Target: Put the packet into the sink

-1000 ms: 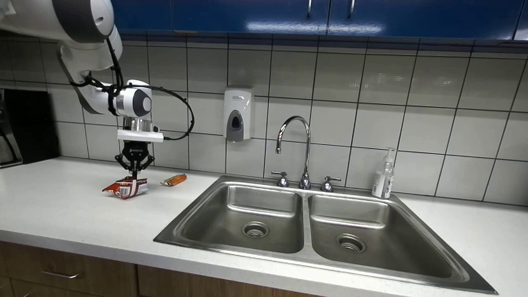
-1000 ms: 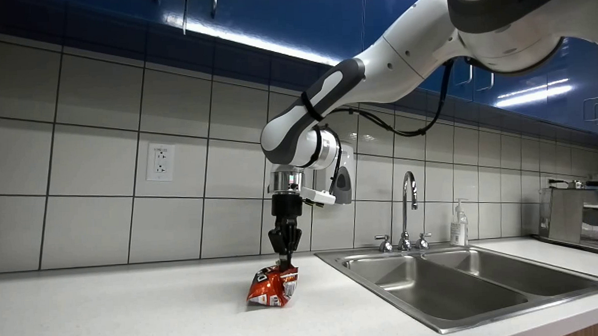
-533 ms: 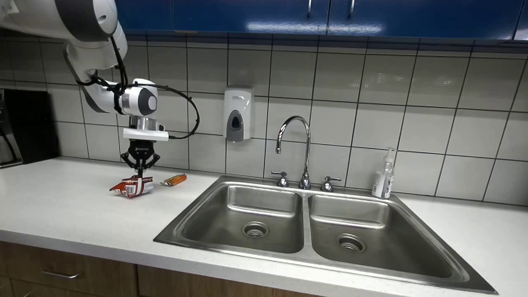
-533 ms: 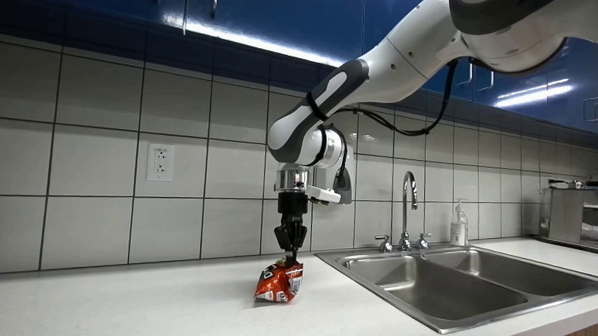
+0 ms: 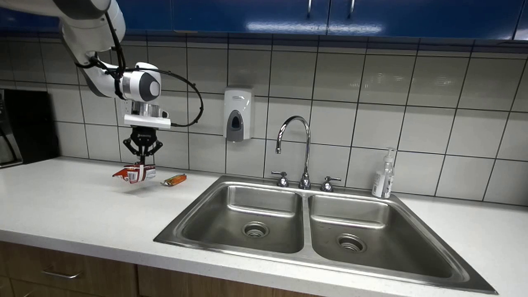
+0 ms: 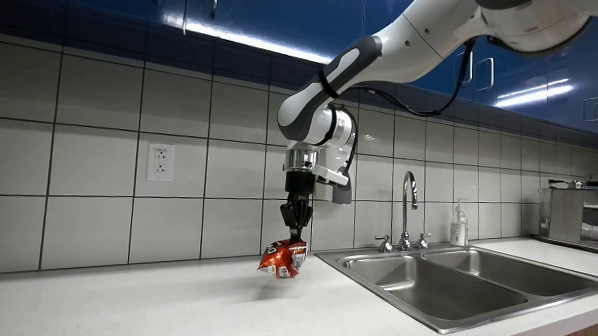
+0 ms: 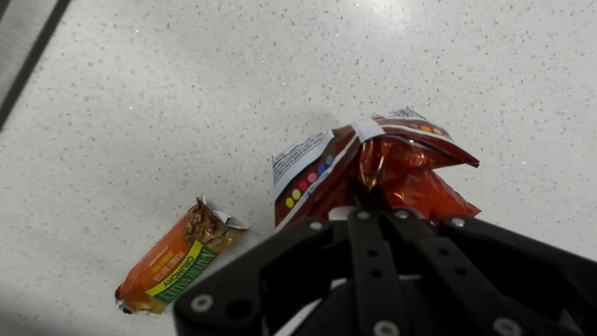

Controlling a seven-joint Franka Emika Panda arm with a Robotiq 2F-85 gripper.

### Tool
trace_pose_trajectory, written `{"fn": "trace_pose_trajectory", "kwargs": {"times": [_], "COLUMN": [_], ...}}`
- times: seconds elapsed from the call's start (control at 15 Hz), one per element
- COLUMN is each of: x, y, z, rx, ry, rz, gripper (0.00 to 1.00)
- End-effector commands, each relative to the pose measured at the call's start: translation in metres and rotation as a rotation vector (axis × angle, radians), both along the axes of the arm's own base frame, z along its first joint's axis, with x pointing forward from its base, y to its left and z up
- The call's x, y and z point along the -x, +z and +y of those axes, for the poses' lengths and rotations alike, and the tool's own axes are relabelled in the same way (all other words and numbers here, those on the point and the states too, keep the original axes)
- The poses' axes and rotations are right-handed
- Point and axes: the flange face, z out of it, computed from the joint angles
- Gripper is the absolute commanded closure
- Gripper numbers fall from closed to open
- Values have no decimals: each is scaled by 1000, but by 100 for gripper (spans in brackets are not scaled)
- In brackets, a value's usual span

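The packet, a crinkled red-and-white wrapper, hangs above the counter, left of the sink in both exterior views. Its shadow shows on the counter below it. My gripper points down and is shut on the packet's pinched top. The packet and gripper also show in an exterior view. In the wrist view the packet spreads around the closed fingertips, which are partly hidden in its folds. The steel double-bowl sink is to the right of the packet; its rim is apart from the packet.
An orange-brown snack bar lies on the counter between the packet and the sink; it also shows in the wrist view. A gooseneck faucet, soap bottle and wall dispenser stand at the back. Blue cabinets hang above.
The packet, held in my gripper, has risen off the counter and moved slightly towards the sink. The arm has risen with it. The snack bar has not moved.
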Motion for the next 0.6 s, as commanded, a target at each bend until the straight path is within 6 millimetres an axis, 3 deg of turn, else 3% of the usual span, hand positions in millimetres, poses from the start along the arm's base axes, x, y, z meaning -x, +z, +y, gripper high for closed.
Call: {"fn": "trace_pose_trajectory", "kwargs": {"times": [0.0,0.53], "x": [22,42], "y": [28,52], "z": [-26,-100], "rx": [-31,-75], "ry": [-33,-159], "rz": [-14,-21], "gripper": [100,100]}}
